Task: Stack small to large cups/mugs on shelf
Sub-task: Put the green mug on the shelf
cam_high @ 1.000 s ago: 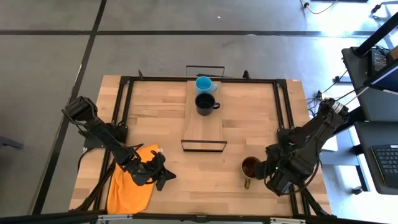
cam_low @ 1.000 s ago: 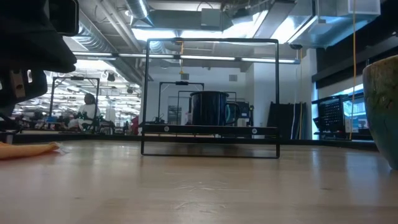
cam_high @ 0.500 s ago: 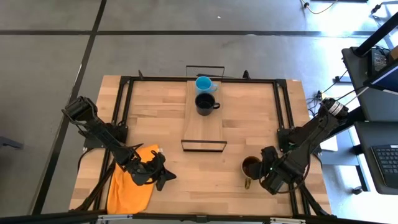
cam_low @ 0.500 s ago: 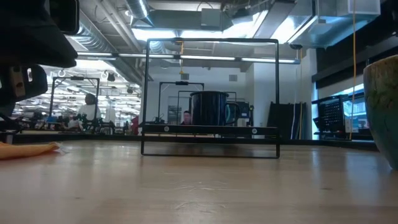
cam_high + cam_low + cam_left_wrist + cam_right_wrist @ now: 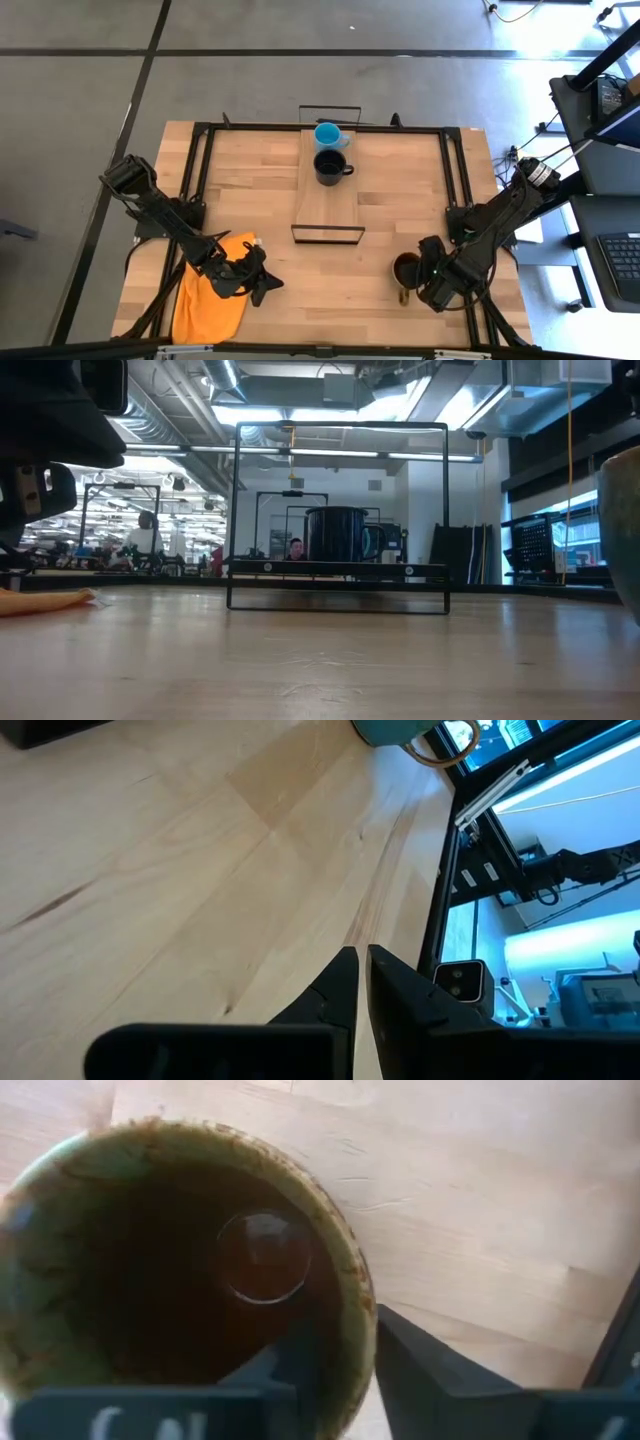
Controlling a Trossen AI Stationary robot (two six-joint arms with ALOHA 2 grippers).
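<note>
The olive-yellow cup (image 5: 404,268), dark brown inside, stands upright on the tabletop near the right front; its edge shows at the low view's right border (image 5: 625,540). My right gripper (image 5: 428,276) is at its right rim, shut on its wall. The light-blue cup (image 5: 326,134) and the black cup (image 5: 329,166) stand on the shelf (image 5: 327,205), the blue one at its far end. In the low view only the black cup (image 5: 335,535) shows there. My left gripper (image 5: 258,281) waits shut beside the orange cloth (image 5: 210,290). My right gripper holds the olive-yellow cup by its rim wall (image 5: 358,1342), on the side toward the table's right. One finger (image 5: 285,1365) is inside the cup and the other (image 5: 430,1375) outside. It comes almost straight down from above. The cup stays upright.
The orange cloth (image 5: 45,600) lies at the near left of the table. Black wire frames (image 5: 340,515) stand at the shelf's ends. A black frame (image 5: 455,165) runs around the tabletop. Bare wood lies between the shelf's near end and the olive cup. People show in the room behind.
My right gripper has moved a little toward the table's left, onto the olive-yellow cup. The cup has shifted slightly on the table. My left arm has kept still.
</note>
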